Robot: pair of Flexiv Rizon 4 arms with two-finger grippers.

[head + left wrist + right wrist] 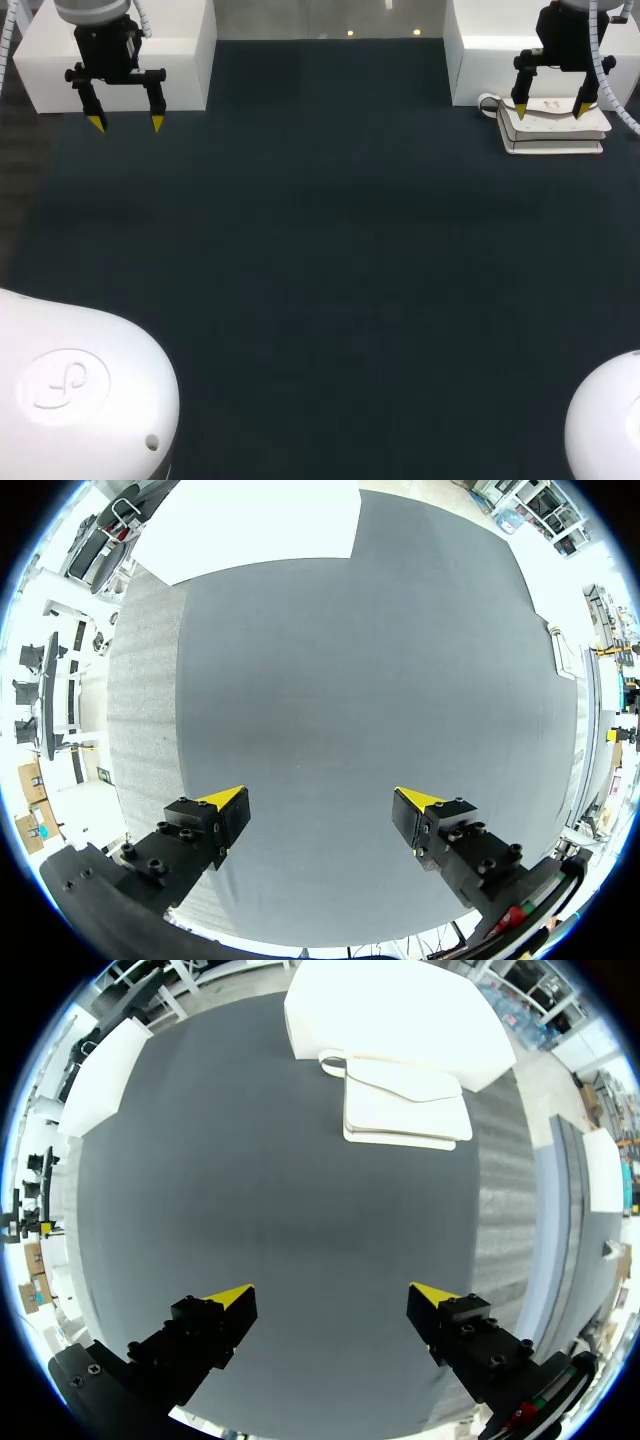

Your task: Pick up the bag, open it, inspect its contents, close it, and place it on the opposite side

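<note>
Your white bag (553, 130) lies flat on the dark table (320, 260) at about two o'clock, just beside a white block (490, 60). Your right gripper (550, 108) hangs over it, fingers wide apart, holding nothing, seemingly not touching. Your left gripper (126, 122), at ten o'clock, is equally spread and empty.

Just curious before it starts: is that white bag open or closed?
Closed: the bag lies flat with its flap folded down over the front.
</note>
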